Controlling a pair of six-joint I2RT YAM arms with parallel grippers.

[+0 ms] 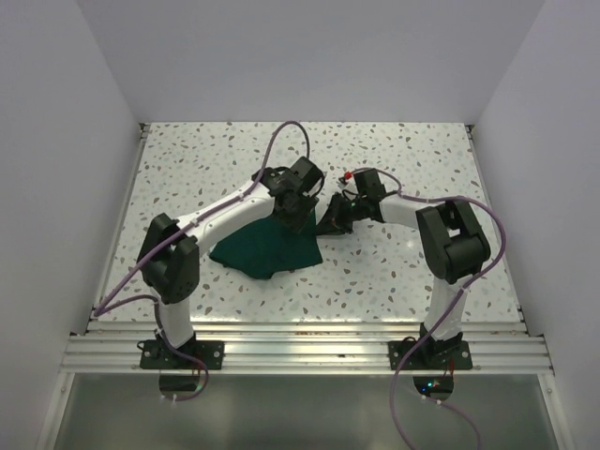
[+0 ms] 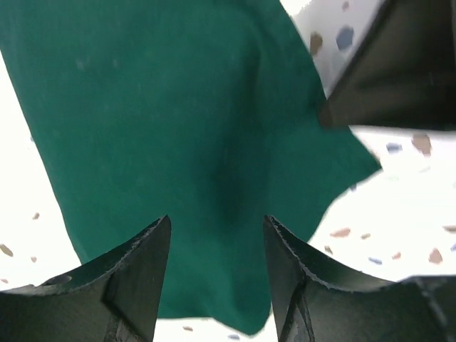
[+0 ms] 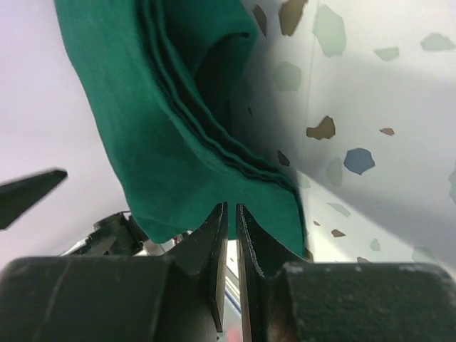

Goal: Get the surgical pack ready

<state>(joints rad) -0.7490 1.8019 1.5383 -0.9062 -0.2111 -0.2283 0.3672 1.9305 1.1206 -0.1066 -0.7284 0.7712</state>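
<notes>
**Green cloth pinched at one edge, the rest flat on the desk**

Near the middle of the speckled desk (image 1: 403, 169), a dark green cloth (image 1: 267, 248), rumpled and folded over on itself, most of it flat on the surface. Right-hand part of it held up off the desk at the right claw (image 1: 335, 220).

From the right wrist: fingers of that claw almost together, only a thin slit between them, clamped on the lower edge of the cloth. Several stacked layers on show along the fold just above the fingertips. Inside of the folds hidden from every view.

Left claw (image 1: 298, 216) just beside the right one, low over the far part of the cloth. From the left wrist: fingers (image 2: 142, 285) spread wide apart, gripping nothing, green fabric filling the gap beneath them. Impossible to tell whether the tips touch the fabric. A black part of the right arm (image 2: 388, 64) at the upper right of that view, close to the cloth's edge.

Both arms bent inward from their bases at the near edge, wrists nearly meeting over the cloth.
</notes>
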